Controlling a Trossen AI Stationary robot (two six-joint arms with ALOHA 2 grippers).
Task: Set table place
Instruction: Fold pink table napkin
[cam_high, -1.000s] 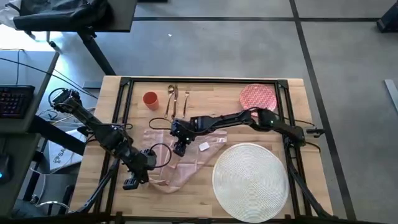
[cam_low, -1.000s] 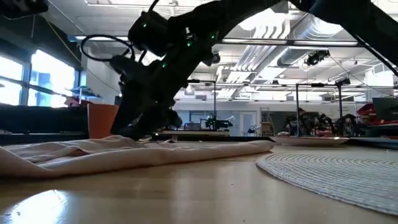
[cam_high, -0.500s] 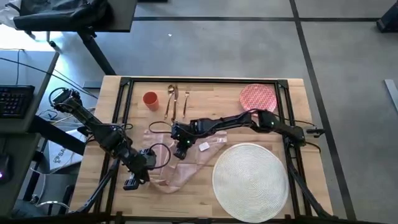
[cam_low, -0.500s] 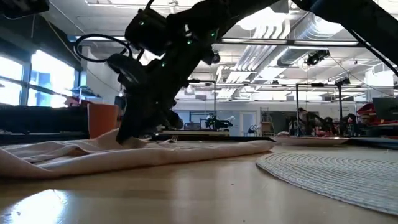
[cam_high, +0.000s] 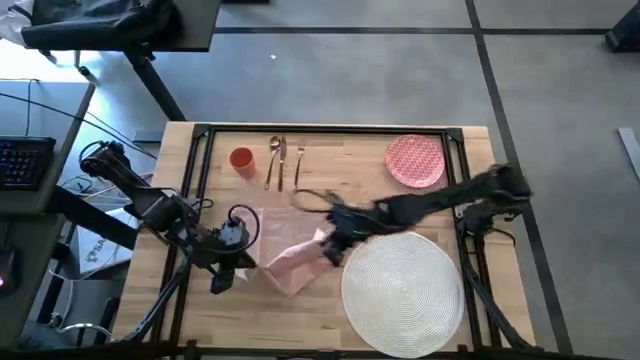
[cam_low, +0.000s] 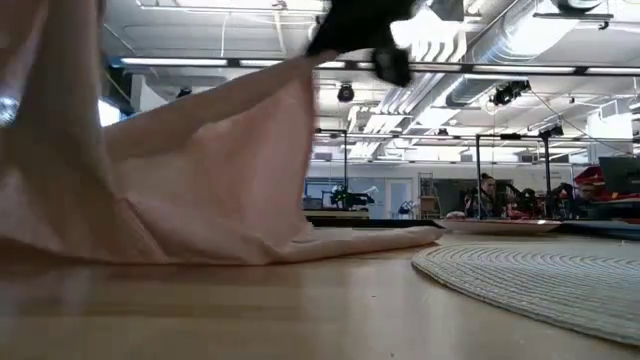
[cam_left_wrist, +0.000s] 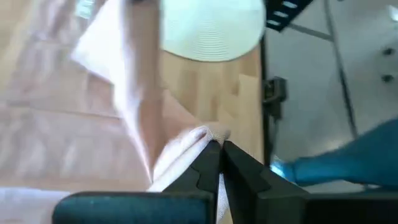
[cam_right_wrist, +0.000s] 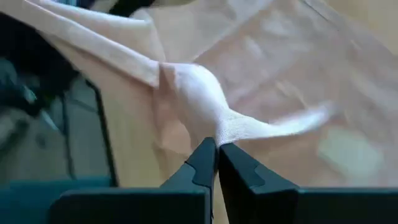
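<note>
The beige-pink napkin (cam_high: 295, 262) is raised between my two grippers, and its lower edge (cam_low: 300, 245) lies on the light-wood table (cam_high: 330, 190). My left gripper (cam_high: 243, 237) is shut on the napkin's left end. My right gripper (cam_high: 335, 247) is shut on its right end, beside the white woven placemat (cam_high: 403, 285). At the far edge sit the pink plate (cam_high: 415, 160), the orange-red cup (cam_high: 241, 160) and the gold cutlery (cam_high: 278, 160). My left gripper pinches a bunched fold of the napkin (cam_left_wrist: 198, 138) between its two fingers, with several layers gathered there. The cloth runs away from the fingers in a raised ridge, off the table. My right gripper pinches a twisted, gathered bit of the napkin (cam_right_wrist: 231, 129) between its two fingers. The cloth is lifted there and slopes down toward the table (cam_low: 240, 150), drawn fairly straight.
The placemat (cam_low: 540, 275) fills the near right of the table. The black frame rails (cam_high: 200, 170) run along the left, far and right sides. A dark desk with a keyboard (cam_high: 22, 160) stands off the left edge. Bare wood lies at the near left.
My right gripper has gone up and toward the table's right edge, pulling the napkin with it. My left gripper has risen a little toward the far edge. The napkin, which lay spread flat, is now gathered and lifted between both grippers, with only its lower edge on the table.
</note>
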